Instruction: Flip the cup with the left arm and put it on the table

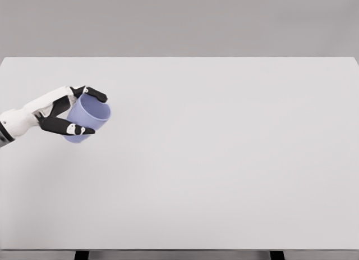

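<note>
I see a big white table [224, 170] that fills almost the whole head view. Behind its far edge there is a plain grey wall [179, 21]. Two small dark table legs [82, 255] peek out at the very bottom.

Next I see my left arm [25, 115]. It is white and comes in from the left edge, over the left part of the table.

At the end of the arm is my left hand [67, 109]. It has black fingers [61, 126] and they are wrapped around the cup, so the hand is gripping it (one dark finger goes over the top side and another goes along the bottom side).

The smallest thing is the cup [88, 117]. It is light purple-blue. It sits in my hand at the left side of the table, tipped over, with its open mouth pointing to the right and a little up. I can see its round rim and a bit of the inside. I cannot tell if it touches the table or hangs just above it.
</note>
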